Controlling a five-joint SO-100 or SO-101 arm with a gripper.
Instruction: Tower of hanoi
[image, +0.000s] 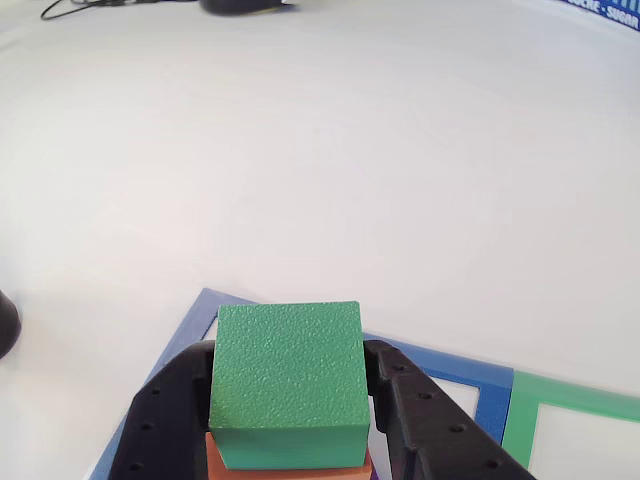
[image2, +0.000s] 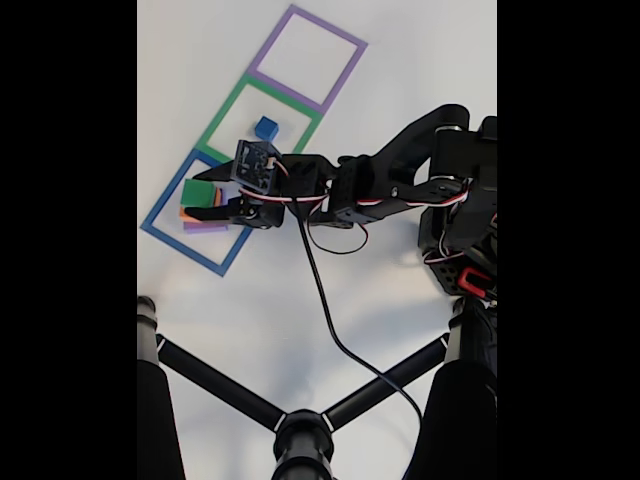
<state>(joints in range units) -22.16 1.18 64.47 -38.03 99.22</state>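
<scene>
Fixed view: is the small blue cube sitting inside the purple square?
No, the small blue cube sits inside the green square, the middle of the three outlines, while the purple square holds nothing.

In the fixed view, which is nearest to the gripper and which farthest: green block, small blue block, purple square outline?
1. green block, between the fingers of the gripper, inside the blue outline.
2. small blue block, up-right, inside the green outline.
3. purple square outline, farthest, at the top.

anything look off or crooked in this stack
Nothing stands out. The green block sits flat on the orange block inside the blue square, with the jaws on either side; the small blue block sits in the green square.
</scene>
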